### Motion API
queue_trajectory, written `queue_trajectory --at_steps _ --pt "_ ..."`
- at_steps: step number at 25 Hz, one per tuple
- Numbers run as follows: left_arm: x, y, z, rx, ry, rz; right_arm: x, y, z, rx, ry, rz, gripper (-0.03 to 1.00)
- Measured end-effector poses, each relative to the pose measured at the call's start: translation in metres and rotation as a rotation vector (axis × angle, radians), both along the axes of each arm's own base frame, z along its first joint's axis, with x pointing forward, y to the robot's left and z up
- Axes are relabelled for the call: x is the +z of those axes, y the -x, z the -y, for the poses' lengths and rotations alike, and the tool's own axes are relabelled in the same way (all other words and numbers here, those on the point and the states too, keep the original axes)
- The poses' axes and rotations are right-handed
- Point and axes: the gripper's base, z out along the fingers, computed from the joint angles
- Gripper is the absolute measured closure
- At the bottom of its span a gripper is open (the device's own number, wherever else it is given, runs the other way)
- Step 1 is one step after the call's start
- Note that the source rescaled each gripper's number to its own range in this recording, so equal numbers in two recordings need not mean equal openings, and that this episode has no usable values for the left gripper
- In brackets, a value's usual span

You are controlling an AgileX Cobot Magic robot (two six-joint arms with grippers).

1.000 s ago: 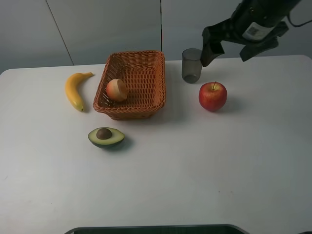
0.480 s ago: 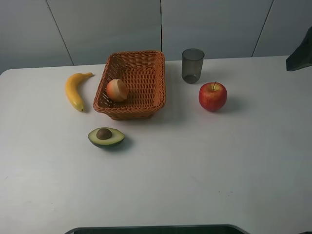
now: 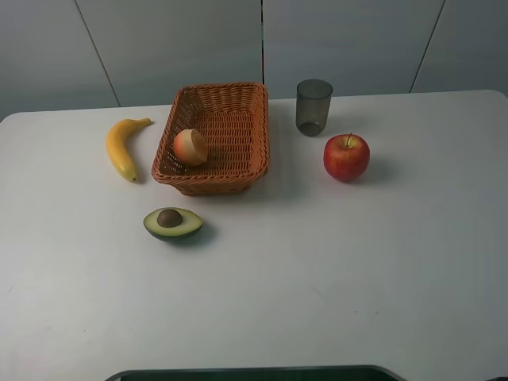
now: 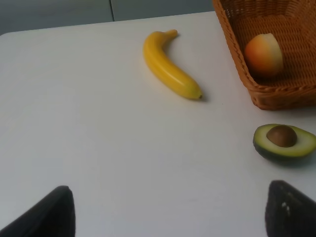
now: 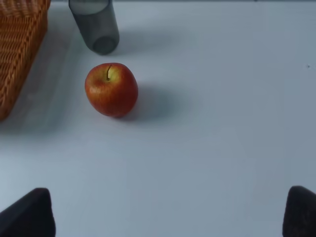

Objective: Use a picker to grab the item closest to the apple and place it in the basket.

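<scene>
A red apple (image 3: 346, 157) sits on the white table, right of centre. Just behind it stands a dark grey translucent cup (image 3: 313, 106), the nearest thing to the apple. Left of the cup is the woven orange basket (image 3: 263, 131), with a pale peach-coloured fruit piece (image 3: 190, 147) inside. Neither arm shows in the high view. In the right wrist view my right gripper (image 5: 163, 217) is open and empty, well back from the apple (image 5: 111, 89) and cup (image 5: 95, 24). My left gripper (image 4: 168, 215) is open and empty too, facing the basket (image 4: 281, 96).
A yellow banana (image 3: 123, 147) lies left of the basket. A halved avocado (image 3: 172, 223) lies in front of the basket. A dark strip (image 3: 254, 371) runs along the table's near edge.
The right arm, which hung over the cup a second ago, has pulled away to the right and left the high view. The objects have not moved.
</scene>
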Motion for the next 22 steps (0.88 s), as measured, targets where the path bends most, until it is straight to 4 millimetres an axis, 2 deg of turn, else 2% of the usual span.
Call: queue_trajectory --at_steps 11,15,22 --pt "0.000 0.000 0.000 0.000 0.000 0.000 -0.036 0.050 0.003 0.044 0.000 0.146 -0.03" --pt "0.000 0.000 0.000 0.000 0.000 0.000 -0.045 0.055 0.003 0.045 0.001 0.162 -0.03" --pt "0.000 0.000 0.000 0.000 0.000 0.000 -0.048 0.052 0.003 0.044 -0.001 0.172 -0.03"
